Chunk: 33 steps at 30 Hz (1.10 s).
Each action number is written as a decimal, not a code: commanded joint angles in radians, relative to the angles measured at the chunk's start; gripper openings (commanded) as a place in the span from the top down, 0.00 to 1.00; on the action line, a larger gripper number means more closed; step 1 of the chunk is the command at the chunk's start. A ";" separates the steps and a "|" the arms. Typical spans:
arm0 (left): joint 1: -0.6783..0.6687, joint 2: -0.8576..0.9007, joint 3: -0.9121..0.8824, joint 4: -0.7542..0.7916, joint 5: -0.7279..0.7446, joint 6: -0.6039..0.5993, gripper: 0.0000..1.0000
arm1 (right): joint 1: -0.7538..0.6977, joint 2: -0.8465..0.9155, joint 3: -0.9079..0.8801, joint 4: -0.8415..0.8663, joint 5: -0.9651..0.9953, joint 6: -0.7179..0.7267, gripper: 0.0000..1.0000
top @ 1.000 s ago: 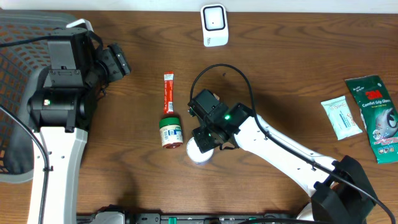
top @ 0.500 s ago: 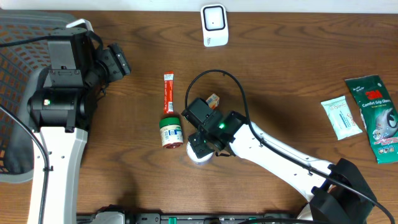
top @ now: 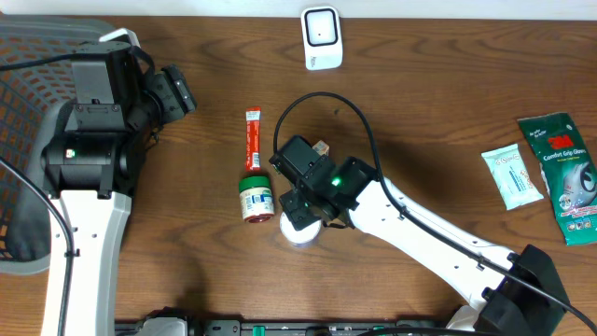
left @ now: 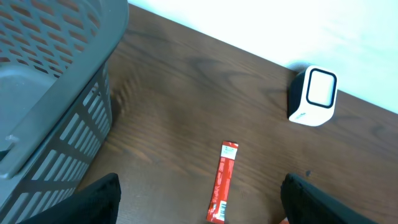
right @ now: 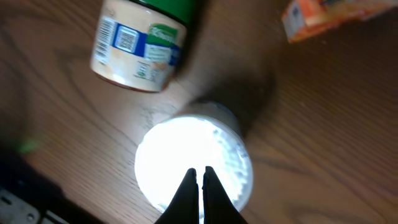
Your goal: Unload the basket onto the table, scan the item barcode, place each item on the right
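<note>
Presently the jaws of the right gripper (right: 199, 177) are pressed together with nothing between them. In the right wrist view their tips overlie the bright top of a white round container (right: 214, 149). Whether they touch that top cannot be told. The container stands upright on the worktop (top: 429, 103), near the front edge and close to the centre.

Just to the left of the container lies a jar (right: 140, 46), on its side. It has a green lid and a pale label that carries a small printed code. A small orange packet (right: 329, 15) lies beside the right arm, on the side away from the jar.

Beyond the jar, a red stick sachet (top: 252, 140) lies flat and points toward the far edge. The barcode scanner (top: 321, 37) stands at the far edge, its window facing the near edge in the overhead view. It is well apart from the container.

The jaws of the left gripper (top: 177, 91) are spread wide and hold nothing. Its fingers (left: 93, 202) show at the lower corners of the left wrist view. This gripper is raised at the left side, next to a grey mesh basket (left: 50, 74).

At the right end lie a pale wipes pack (top: 512, 177) and a green packet (top: 567, 175), side by side.
</note>
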 commanded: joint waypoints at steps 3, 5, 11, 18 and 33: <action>0.004 0.001 0.005 -0.003 0.002 0.013 0.18 | 0.000 0.006 -0.017 -0.008 0.063 0.019 0.99; 0.004 0.001 0.005 -0.003 0.002 0.013 0.18 | 0.001 0.007 -0.029 -0.008 0.064 0.033 0.99; 0.004 0.001 0.005 -0.003 0.002 0.013 0.18 | 0.002 0.009 -0.140 0.068 0.063 0.035 0.99; 0.004 0.001 0.005 -0.003 0.002 0.013 0.18 | 0.014 0.002 -0.186 0.135 0.052 0.030 0.99; 0.004 0.001 0.005 -0.003 0.002 0.013 0.18 | 0.014 -0.077 -0.024 -0.013 0.060 -0.010 0.99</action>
